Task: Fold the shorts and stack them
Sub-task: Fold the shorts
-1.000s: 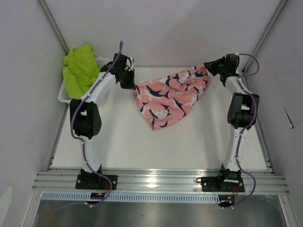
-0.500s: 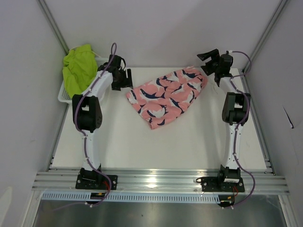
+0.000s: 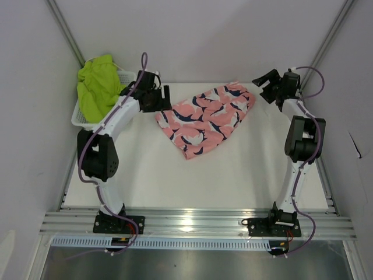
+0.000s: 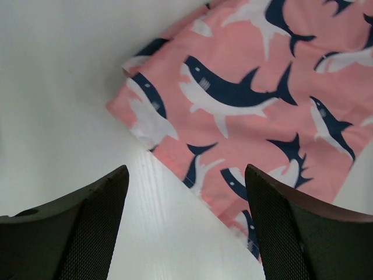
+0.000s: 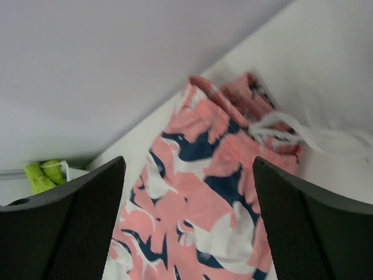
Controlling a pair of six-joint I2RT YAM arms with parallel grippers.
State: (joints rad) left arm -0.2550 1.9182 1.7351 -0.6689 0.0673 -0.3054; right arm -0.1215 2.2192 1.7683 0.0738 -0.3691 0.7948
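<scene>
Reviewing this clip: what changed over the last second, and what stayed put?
Both grippers let go. The left gripper and right gripper, shut on the pink shark-print shorts a second ago, now stand open at either end of them. The shorts, then stretched and sagging between the two, dropped and now lie spread flat on the table. The green shorts stayed heaped in the white basket.

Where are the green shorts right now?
In the top view, the green shorts lie heaped in the white basket at the far left, just left of the left tool.
</scene>
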